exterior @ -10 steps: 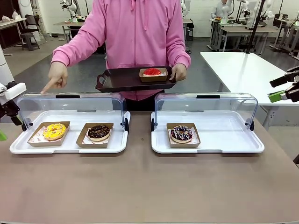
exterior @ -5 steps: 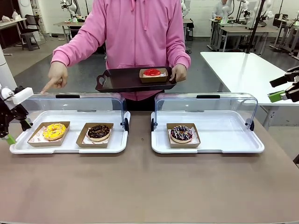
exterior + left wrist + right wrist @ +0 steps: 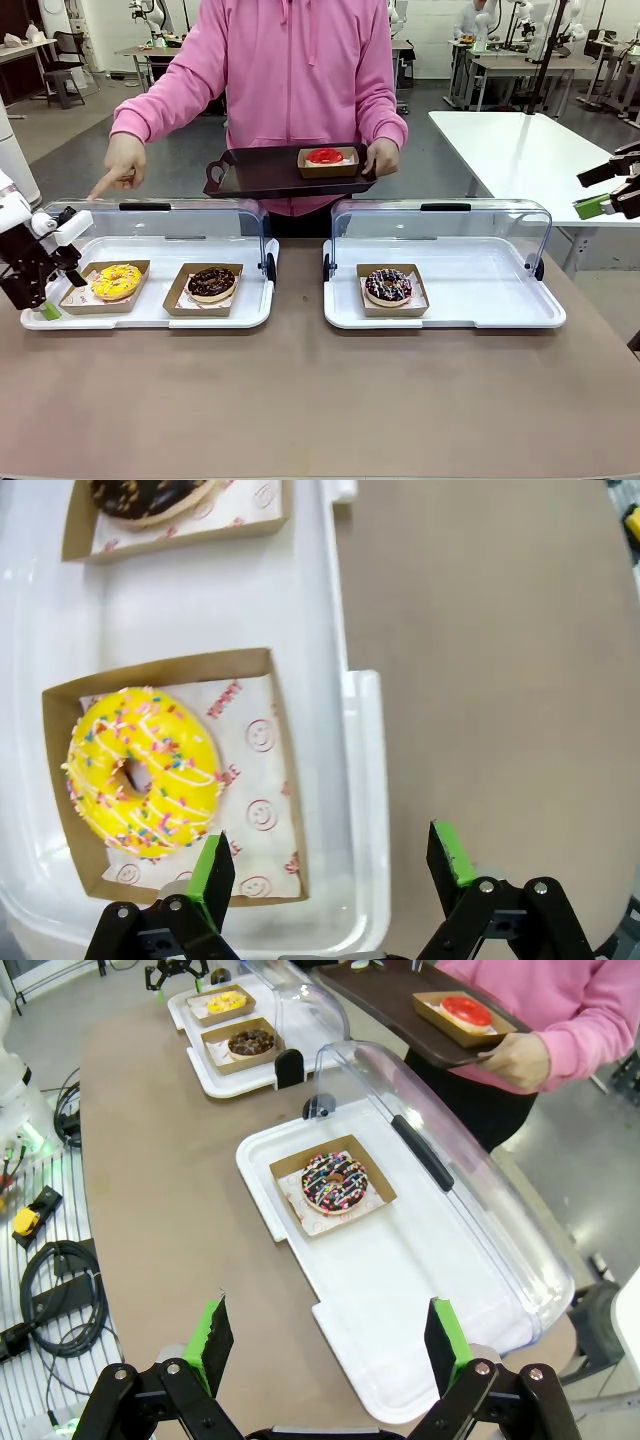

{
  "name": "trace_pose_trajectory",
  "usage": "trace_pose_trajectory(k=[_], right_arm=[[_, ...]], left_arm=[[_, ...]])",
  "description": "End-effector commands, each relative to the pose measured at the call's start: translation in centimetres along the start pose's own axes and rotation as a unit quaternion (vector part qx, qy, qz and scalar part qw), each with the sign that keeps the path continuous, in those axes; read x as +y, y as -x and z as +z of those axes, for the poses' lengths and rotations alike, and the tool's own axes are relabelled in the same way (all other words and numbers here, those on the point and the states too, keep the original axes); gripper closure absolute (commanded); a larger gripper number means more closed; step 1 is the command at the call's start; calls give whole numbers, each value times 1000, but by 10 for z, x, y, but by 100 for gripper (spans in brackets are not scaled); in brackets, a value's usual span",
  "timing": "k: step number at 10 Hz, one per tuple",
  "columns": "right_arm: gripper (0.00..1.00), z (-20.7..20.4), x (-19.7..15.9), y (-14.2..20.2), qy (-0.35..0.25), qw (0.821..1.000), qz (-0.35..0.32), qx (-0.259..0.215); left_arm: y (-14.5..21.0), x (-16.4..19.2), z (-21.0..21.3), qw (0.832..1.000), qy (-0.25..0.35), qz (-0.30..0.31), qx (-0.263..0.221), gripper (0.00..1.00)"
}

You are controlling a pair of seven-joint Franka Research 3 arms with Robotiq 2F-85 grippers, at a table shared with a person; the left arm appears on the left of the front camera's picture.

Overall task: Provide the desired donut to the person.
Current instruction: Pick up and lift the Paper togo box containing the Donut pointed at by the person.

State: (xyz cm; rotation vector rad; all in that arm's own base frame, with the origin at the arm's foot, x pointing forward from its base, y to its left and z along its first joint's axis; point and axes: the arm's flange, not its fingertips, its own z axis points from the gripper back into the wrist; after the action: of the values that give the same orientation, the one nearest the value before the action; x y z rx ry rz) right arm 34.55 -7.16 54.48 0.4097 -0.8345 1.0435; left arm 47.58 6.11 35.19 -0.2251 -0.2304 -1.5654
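The person (image 3: 290, 70) in a pink hoodie points one hand (image 3: 122, 165) down at the left case, over the yellow sprinkled donut (image 3: 115, 281). The other hand holds a dark serving tray (image 3: 250, 175) carrying a red donut (image 3: 325, 155). My left gripper (image 3: 45, 305) stands open at the left end of that case. In the left wrist view the left gripper (image 3: 330, 865) straddles the case's white rim, with the yellow donut (image 3: 140, 770) just beside one finger. My right gripper (image 3: 598, 190) hangs open at the far right, high above the right case; the right gripper (image 3: 325, 1345) holds nothing.
Two white display cases (image 3: 150, 305) (image 3: 450, 305) with raised clear lids stand side by side. A chocolate donut (image 3: 211, 284) sits beside the yellow one. A dark sprinkled donut (image 3: 388, 286) lies in the right case. Bare brown tabletop (image 3: 320, 400) fills the near side.
My left gripper has come in from the left edge, moving right and down to the left end of the case by the yellow donut. The right arm and the person have stayed put.
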Motion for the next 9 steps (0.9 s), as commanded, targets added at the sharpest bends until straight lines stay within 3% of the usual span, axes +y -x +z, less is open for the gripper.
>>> trace_pose_trajectory(k=[1, 7, 8, 9], right_arm=[[0, 0, 0, 2, -5, 1000, 3, -3], [0, 0, 0, 2, -5, 1000, 3, -3], [0, 0, 0, 2, -5, 1000, 3, -3], [0, 0, 0, 2, -5, 1000, 3, -3]], left_arm=[[2, 5, -5, 999, -33, 11, 13, 0], [9, 13, -19, 998, -56, 13, 32, 0], [10, 14, -21, 997, -65, 8, 37, 15], [11, 14, -22, 996, -67, 16, 47, 59]])
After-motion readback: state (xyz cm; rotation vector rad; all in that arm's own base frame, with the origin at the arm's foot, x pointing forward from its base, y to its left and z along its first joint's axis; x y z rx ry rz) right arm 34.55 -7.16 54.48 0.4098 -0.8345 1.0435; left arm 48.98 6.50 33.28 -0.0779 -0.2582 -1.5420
